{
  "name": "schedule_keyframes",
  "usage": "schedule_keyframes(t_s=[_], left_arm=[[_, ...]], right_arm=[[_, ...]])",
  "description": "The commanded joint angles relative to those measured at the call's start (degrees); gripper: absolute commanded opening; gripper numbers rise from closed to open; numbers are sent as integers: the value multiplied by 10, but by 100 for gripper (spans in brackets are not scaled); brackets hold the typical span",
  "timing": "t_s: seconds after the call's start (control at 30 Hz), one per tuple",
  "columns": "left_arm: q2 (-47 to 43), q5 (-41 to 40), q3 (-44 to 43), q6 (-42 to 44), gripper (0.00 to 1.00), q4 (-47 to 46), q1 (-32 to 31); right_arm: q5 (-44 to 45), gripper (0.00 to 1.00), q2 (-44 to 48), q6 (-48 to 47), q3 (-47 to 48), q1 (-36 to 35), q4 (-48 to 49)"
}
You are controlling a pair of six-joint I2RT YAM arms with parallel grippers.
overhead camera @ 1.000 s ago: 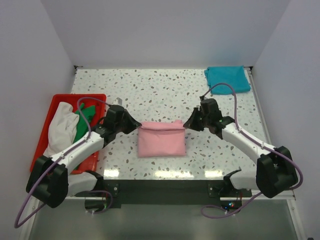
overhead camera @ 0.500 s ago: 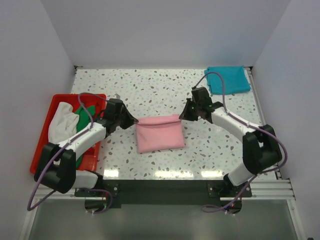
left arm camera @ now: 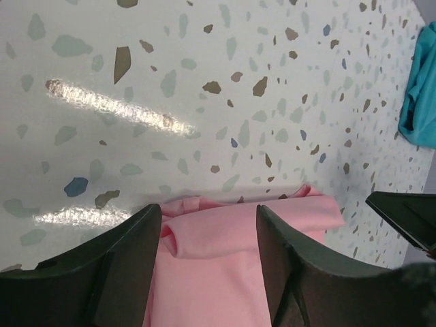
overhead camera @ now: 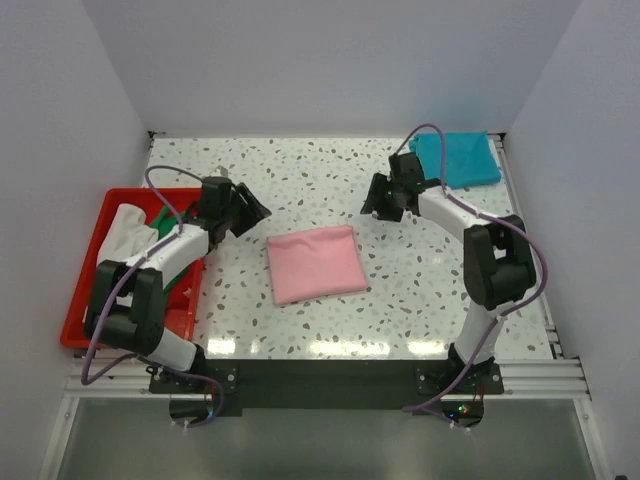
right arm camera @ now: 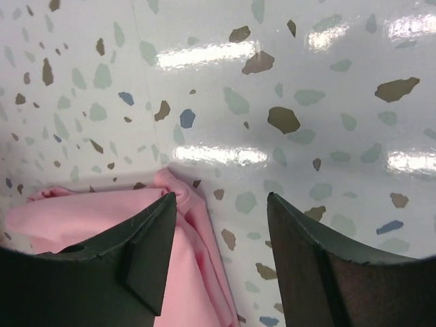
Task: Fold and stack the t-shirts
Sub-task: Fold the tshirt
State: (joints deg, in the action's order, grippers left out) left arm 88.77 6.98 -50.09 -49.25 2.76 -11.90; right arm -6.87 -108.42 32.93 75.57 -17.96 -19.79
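A light pink t-shirt (overhead camera: 312,262), folded into a rectangle, lies flat in the middle of the table. My left gripper (overhead camera: 257,212) hangs open just off its far-left corner. My right gripper (overhead camera: 371,206) hangs open off its far-right corner. Neither holds anything. In the left wrist view the pink t-shirt (left arm camera: 218,272) shows between my spread fingers (left arm camera: 129,259). In the right wrist view its corner (right arm camera: 174,187) lies beside my left finger (right arm camera: 136,252). A folded teal t-shirt (overhead camera: 455,158) lies at the far right. A white t-shirt (overhead camera: 122,232) and a green one (overhead camera: 164,224) lie crumpled in the red tray (overhead camera: 82,300).
The red tray stands at the table's left edge, under my left arm. White walls close in the table at the back and on both sides. The teal t-shirt (left arm camera: 424,95) shows at the right edge of the left wrist view.
Both grippers were shut on the pink t-shirt's far corners; they have opened, let go and drawn back toward the far side. The shirt now lies flat, slightly turned.
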Motion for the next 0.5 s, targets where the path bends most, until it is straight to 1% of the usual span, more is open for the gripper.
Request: schedule_keyframes(t_s=[0.0,0.07,0.1,0.13,0.17,0.2,0.23,0.27,0.3,0.33,0.4,0.43,0.47], left_arm=[[-70,-39,-5,32,59,33,-9],[-90,-67,11,38,53,59,-44],[-107,-86,18,36,40,63,-58],[-112,-90,31,33,34,65,-87],[-115,-94,35,31,29,65,-101],[-117,-98,39,23,19,66,-114],[-113,-97,43,19,14,65,-132],[-109,-94,51,16,10,52,-139],[-96,-84,53,12,3,45,-145],[-87,-81,53,10,0,42,-151],[-58,-73,46,14,0,28,-152],[-48,-74,39,15,0,15,-152],[-38,-76,33,17,0,10,-151]], right_arm=[[21,56,102,-23,-15,-11,-8],[22,47,135,-13,-61,-27,13],[18,36,148,-10,-74,-37,21],[17,32,164,-10,-86,-59,25],[16,29,167,-10,-87,-73,32],[5,27,165,-10,-88,-86,36],[-9,26,156,-8,-89,-104,44],[-23,25,147,-6,-89,-111,66],[-37,23,137,-3,-87,-119,78],[-73,22,112,-1,-83,-122,91],[-105,20,88,4,-74,-123,126],[-132,18,57,5,-61,-123,143],[-140,18,43,4,-50,-123,145]])
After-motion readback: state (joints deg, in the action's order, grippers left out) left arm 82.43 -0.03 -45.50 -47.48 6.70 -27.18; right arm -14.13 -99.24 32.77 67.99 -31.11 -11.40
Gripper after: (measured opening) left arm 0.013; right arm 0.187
